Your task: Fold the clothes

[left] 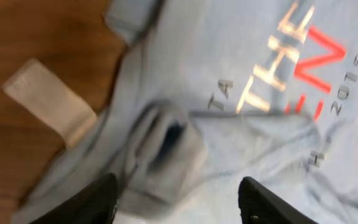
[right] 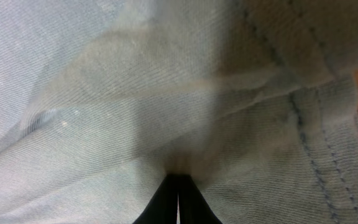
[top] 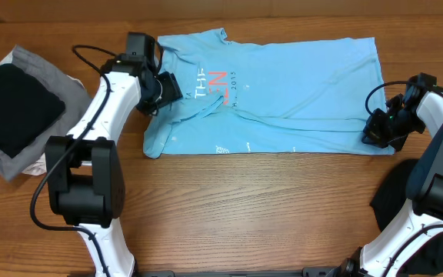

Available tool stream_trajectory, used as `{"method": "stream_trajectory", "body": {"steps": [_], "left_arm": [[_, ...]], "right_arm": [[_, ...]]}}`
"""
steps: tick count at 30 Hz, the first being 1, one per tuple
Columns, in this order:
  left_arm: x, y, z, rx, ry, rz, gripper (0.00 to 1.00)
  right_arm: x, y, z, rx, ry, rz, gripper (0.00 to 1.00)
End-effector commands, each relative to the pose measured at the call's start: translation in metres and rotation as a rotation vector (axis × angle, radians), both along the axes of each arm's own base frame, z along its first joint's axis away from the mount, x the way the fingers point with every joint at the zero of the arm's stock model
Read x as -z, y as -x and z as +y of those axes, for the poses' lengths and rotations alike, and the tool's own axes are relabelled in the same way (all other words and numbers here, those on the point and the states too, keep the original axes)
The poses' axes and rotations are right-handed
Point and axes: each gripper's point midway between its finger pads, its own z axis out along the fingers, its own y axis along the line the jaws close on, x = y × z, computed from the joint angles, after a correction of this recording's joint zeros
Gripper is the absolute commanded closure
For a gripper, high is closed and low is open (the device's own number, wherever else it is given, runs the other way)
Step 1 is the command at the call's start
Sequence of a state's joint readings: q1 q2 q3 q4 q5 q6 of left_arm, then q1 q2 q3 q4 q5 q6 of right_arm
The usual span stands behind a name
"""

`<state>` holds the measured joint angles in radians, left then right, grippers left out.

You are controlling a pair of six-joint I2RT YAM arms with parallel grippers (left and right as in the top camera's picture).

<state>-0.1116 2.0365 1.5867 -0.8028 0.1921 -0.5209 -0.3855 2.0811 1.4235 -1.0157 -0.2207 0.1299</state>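
A light blue T-shirt (top: 298, 77) with white and red-orange lettering (top: 215, 83) lies spread across the table, its lower edge folded up over the front. My left gripper (top: 166, 91) hovers over the shirt's left shoulder. In the left wrist view it (left: 178, 202) is open, its dark fingertips (left: 101, 199) wide apart above a bunched sleeve fold (left: 160, 149). My right gripper (top: 377, 132) is at the shirt's lower right corner. In the right wrist view it (right: 178, 186) is shut on the blue cloth (right: 104, 74), and creases run out from its tips.
A black garment (top: 10, 108) rests on grey cloth (top: 64, 92) at the far left. Another dark garment (top: 394, 201) lies by the right arm's base. A pale strip (left: 48, 99) sits on the wood beside the shirt. Bare wood runs along the front of the table.
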Motion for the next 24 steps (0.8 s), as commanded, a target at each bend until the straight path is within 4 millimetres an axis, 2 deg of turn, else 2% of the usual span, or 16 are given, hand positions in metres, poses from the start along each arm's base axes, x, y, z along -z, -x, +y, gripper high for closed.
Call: {"method": "stream_trajectory", "body": {"steps": [1,4,6,10,14,19,24], "left_arm": [[-0.008,0.017,-0.018,0.069,0.078,0.05,0.42],[0.0,0.05,-0.011,0.113,0.031,0.179,0.45],[0.006,0.073,0.009,0.134,-0.087,0.267,0.49],[0.01,0.1,0.048,0.135,-0.304,0.378,0.48],[0.015,0.107,0.047,0.151,-0.299,0.399,0.5],[0.024,0.118,0.033,0.203,-0.244,0.425,0.53],[0.036,0.127,0.032,0.259,-0.312,0.435,0.47]], "right_arm": [[0.011,0.012,0.002,-0.011,0.003,0.045,0.94],[0.01,0.013,0.002,-0.011,0.003,0.046,0.94],[0.011,0.012,0.002,-0.011,0.003,0.046,0.94],[0.011,0.012,0.002,-0.011,0.003,0.045,0.94],[0.011,0.012,0.002,-0.011,0.003,0.046,0.94],[0.011,0.012,0.002,-0.011,0.003,0.045,0.94],[0.011,0.012,0.002,-0.011,0.003,0.045,0.94]]}}
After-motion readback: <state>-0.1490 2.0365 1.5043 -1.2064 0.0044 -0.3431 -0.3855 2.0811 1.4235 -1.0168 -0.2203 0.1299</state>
